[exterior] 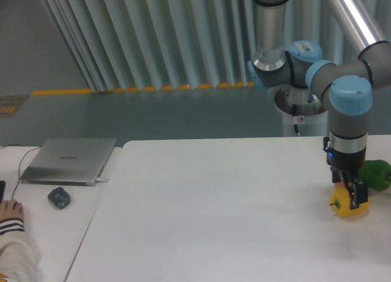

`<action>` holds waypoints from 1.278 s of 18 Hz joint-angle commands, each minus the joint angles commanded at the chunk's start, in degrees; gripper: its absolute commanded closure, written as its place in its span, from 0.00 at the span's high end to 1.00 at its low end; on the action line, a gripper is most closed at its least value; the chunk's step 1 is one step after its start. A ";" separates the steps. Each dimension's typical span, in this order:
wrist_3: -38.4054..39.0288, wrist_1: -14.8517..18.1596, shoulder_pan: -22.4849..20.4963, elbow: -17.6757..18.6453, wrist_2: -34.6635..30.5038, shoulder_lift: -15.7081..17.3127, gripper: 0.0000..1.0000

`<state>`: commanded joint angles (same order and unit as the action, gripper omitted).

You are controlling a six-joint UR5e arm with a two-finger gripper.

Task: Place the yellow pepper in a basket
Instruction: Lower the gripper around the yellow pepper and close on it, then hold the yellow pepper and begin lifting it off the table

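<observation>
The yellow pepper (346, 208) lies on the white table (214, 202) near its right edge. My gripper (354, 198) points straight down from the arm, and its dark fingers (352, 194) reach over the top right of the pepper and hide part of it. From this side I cannot make out the gap between the fingers, or whether they press on the pepper. No basket is in view.
A green pepper (376, 174) rests just behind and to the right of the yellow one, close to the gripper. At far left, on a separate desk, are a closed laptop (68, 160), a mouse (59, 198) and a person's hand (10, 210).
</observation>
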<state>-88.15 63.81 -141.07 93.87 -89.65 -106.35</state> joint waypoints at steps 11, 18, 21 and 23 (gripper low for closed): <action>0.09 0.44 -0.88 0.17 -1.49 -2.37 1.00; 0.44 3.60 -0.53 0.44 -1.94 -3.96 1.00; 0.79 5.45 -0.35 0.97 -1.94 -3.87 1.00; 0.70 5.71 -0.35 0.36 -1.85 -4.31 1.00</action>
<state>-87.45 69.52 -141.42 94.22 -91.49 -110.65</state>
